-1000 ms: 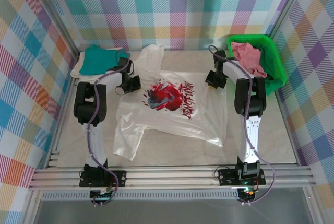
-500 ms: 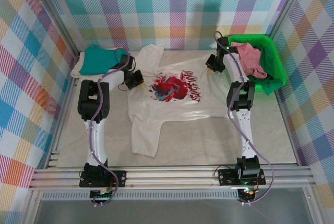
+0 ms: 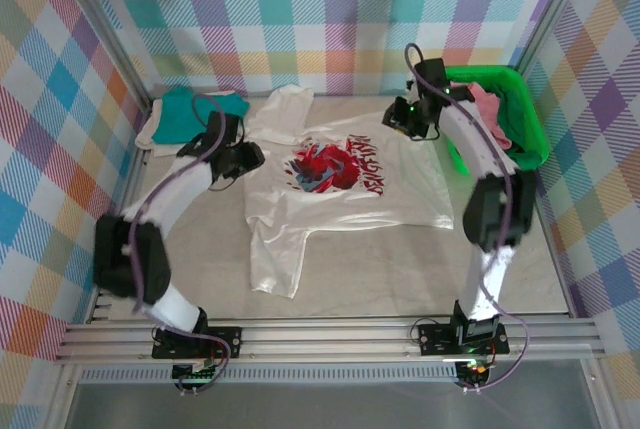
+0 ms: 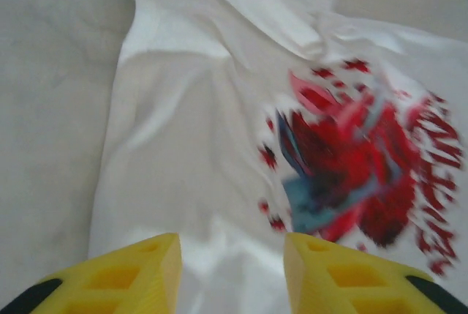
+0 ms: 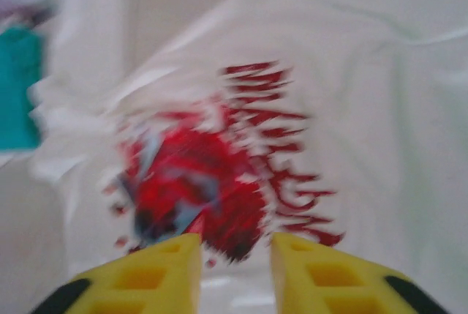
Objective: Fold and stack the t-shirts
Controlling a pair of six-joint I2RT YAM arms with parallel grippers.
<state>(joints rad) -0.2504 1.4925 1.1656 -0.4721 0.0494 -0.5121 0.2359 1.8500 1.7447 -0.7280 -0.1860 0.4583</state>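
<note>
Now left fingers [image 4: 139, 274] parted, empty, above white t-shirt [image 4: 183, 146]; right fingers [image 5: 157, 274] parted narrower, empty.

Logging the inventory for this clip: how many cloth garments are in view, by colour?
White cloth t-shirt with red-and-blue graphic, spread on the table: 1
Teal cloth t-shirt, far left: 1
Cream cloth garment under the teal one: 1
Pink cloth garment in the green plastic basket: 1
Dark green cloth garment in the green plastic basket: 1
Total: 5
</note>
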